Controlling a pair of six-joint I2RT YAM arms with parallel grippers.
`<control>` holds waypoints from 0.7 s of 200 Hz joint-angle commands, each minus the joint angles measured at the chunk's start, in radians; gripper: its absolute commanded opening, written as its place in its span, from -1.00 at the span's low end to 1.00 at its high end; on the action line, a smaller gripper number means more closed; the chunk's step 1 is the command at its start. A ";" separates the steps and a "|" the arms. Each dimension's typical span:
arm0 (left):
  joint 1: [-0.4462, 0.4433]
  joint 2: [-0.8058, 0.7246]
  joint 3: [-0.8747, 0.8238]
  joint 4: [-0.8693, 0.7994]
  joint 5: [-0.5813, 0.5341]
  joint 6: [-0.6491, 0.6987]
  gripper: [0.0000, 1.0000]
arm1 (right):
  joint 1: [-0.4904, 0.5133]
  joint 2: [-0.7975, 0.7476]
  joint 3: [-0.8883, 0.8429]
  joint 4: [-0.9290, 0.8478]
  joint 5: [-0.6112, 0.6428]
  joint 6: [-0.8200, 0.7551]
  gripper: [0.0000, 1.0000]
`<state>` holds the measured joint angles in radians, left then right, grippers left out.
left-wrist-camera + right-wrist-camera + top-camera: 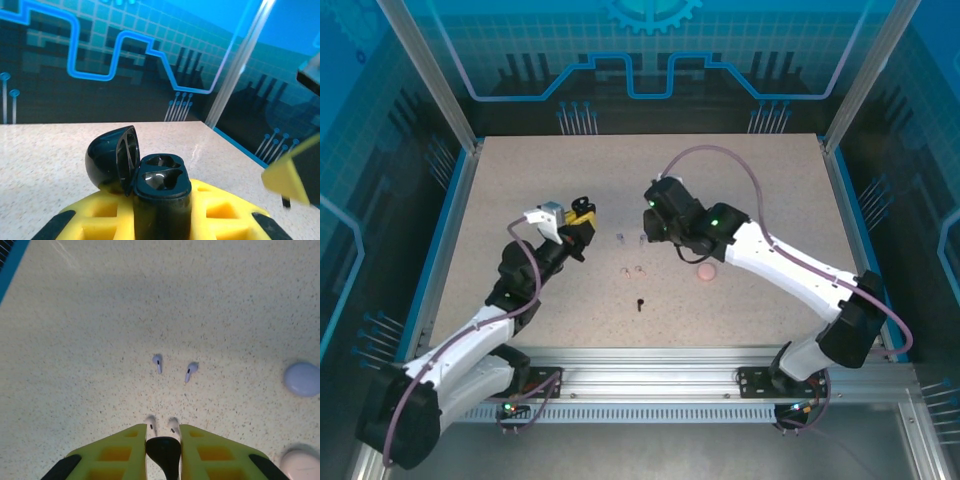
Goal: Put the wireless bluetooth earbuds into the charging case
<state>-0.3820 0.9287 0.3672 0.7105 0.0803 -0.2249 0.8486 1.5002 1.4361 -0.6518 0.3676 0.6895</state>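
The left arm (470,345) and right arm (790,262) are pictured in white shells with black joints. Mauve cables (720,150) are looped alongside, and yellow cut-out fingers (117,455) are fitted to the left hand (582,218) and right hand (163,430).

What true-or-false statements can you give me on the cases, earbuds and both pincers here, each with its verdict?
1. The left pincer grips a black charging case with its lid open. True.
2. Both wells of that case already hold earbuds. False: both are empty.
3. Two lavender earbuds lie on the table ahead of the right pincer. True.
4. The right pincer is open and empty. False: it is closed on a small black item, apparently a black earbud.
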 commanded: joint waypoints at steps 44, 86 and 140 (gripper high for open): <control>-0.060 0.217 -0.023 0.457 0.162 0.156 -1.00 | -0.062 -0.086 0.103 0.048 -0.114 -0.121 -0.59; -0.120 0.309 0.057 0.478 0.182 0.264 -1.00 | -0.064 -0.131 0.087 0.145 -0.182 -0.174 -0.59; -0.153 0.377 0.179 0.447 0.252 0.361 -1.00 | -0.063 -0.201 -0.001 0.287 -0.256 -0.242 -0.59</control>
<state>-0.5220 1.2865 0.4847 1.1137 0.2691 0.0563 0.7910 1.3441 1.4822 -0.4679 0.1688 0.5037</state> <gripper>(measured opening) 0.224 0.205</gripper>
